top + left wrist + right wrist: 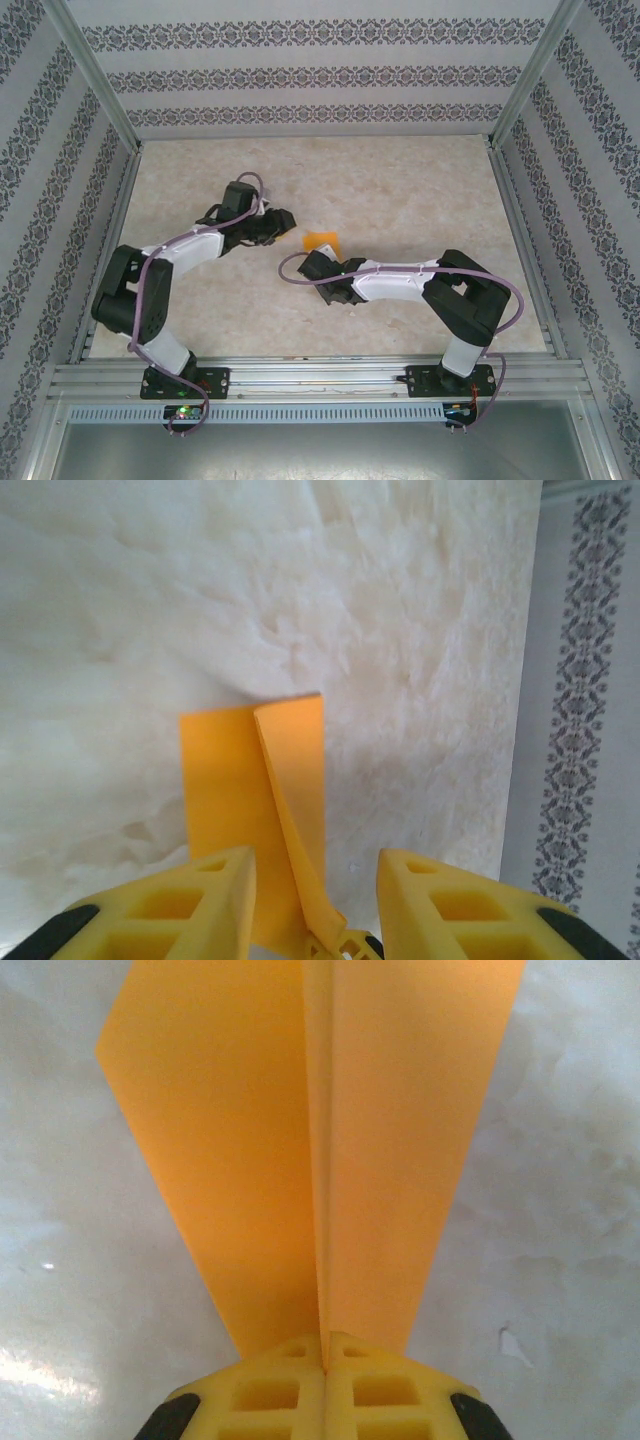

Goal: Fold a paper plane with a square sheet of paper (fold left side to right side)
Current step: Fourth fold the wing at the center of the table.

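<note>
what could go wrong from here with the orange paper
The right gripper is shut on the paper plane at its narrow end only, so a pull could tear it or drag it across the table. The left gripper is open and clear of the paper; closing off-line might crumple it.

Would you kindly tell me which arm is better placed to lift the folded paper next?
Probably right: the right gripper is shut on the centre crease of the paper, while the left gripper is open, gripping nothing.
</note>
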Controlling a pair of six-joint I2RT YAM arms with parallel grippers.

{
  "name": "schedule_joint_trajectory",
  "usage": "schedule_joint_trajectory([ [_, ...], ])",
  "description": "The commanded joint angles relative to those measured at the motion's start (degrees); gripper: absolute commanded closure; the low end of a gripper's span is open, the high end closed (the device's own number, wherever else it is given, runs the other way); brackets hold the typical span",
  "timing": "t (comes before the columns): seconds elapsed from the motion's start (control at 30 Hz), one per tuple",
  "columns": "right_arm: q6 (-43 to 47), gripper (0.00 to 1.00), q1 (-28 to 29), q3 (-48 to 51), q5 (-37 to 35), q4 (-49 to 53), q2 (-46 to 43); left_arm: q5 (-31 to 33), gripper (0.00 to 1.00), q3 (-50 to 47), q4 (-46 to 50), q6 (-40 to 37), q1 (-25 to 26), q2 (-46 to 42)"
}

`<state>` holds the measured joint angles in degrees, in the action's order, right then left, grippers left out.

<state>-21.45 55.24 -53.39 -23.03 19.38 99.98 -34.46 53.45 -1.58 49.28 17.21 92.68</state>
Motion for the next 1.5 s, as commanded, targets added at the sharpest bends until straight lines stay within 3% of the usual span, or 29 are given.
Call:
schedule_joint_trajectory([
  [0.0, -0.6, 1.0, -1.2, 1.8, 3.4, -1.4, -2.3, -0.5, 0.63, -2.0, 5.1, -3.6, -3.6, -4.1],
  [0.2, 0.4, 1.0, -6.3, 4.4, 16.8, -4.4, -5.2, -1.2, 0.62, -3.2, 9.4, -7.2, -5.9, -6.9],
  [0.37, 0.5, 1.0, -11.5, 6.2, 30.6, -6.8, -6.1, -4.0, 0.63, -5.0, 7.3, -6.5, -5.8, -5.4],
  [0.5, -1.3, 1.0, -16.4, 8.2, 41.7, -10.1, -6.7, -6.0, 0.64, -5.0, 6.0, -6.2, -4.1, -3.0],
  [0.7, -2.8, 1.0, -21.3, 10.6, 51.5, -14.5, -6.8, -7.0, 0.62, -3.1, 5.0, -5.8, 0.2, 1.2],
  [1.07, -4.0, 1.0, -26.0, 12.3, 59.6, -18.5, -4.2, -4.4, 0.58, 1.2, 5.4, -4.9, 6.9, 6.4],
  [1.47, -4.2, 1.0, -26.3, 12.5, 59.6, -19.7, -2.3, -3.7, 0.57, 6.7, 4.0, -3.4, 11.3, 12.7],
])
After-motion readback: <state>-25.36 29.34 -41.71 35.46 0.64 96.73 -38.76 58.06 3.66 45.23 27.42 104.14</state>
